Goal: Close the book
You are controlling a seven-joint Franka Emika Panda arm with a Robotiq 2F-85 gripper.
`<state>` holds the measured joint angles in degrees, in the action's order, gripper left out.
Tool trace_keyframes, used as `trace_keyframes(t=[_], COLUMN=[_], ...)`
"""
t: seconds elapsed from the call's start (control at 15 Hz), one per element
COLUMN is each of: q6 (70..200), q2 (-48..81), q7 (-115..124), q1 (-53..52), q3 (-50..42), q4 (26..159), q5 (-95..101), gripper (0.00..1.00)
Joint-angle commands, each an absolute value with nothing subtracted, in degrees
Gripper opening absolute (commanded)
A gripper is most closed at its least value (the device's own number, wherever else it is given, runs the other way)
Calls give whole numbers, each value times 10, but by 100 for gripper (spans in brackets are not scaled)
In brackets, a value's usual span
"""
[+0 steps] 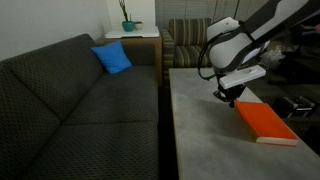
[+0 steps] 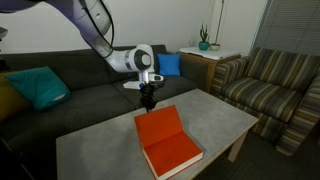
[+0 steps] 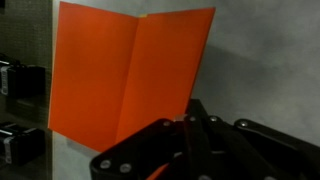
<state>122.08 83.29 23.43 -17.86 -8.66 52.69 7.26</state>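
The orange-red book (image 1: 265, 121) lies on the grey table (image 1: 200, 130). In an exterior view (image 2: 165, 140) and in the wrist view (image 3: 130, 70) its orange surface shows a crease that splits it into two panels. A pale page edge shows along one side. My gripper (image 1: 228, 97) points down above the table at the raised cover's edge, also in an exterior view (image 2: 148, 102). In the wrist view the fingers (image 3: 190, 125) are pressed together at the edge of the book's raised cover and seem to pinch it.
A dark grey sofa (image 1: 70, 100) with a blue cushion (image 1: 112, 58) runs along one side of the table. A striped armchair (image 2: 275, 85) stands off another side. A side table with a potted plant (image 1: 128, 25) is behind. A teal cushion (image 2: 38, 85) lies on the sofa.
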Motion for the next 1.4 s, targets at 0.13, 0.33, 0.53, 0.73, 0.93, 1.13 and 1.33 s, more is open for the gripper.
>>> trace_keyframes(t=[0.13, 0.33, 0.53, 0.73, 0.93, 1.13, 1.33], q6=[1196, 1192, 1200, 1215, 1226, 1221, 1219], q2=[768, 743, 727, 733, 742, 753, 758], q7=[323, 365, 395, 416, 429, 450, 460], q1=[-202, -209, -203, -186, -175, -157, -146], q3=[-146, -165, -165, -155, -153, -146, -142], q4=[602, 652, 704, 753, 794, 818, 832], q5=[87, 80, 69, 50, 29, 43, 42], gripper=[0, 0, 0, 0, 0, 0, 0])
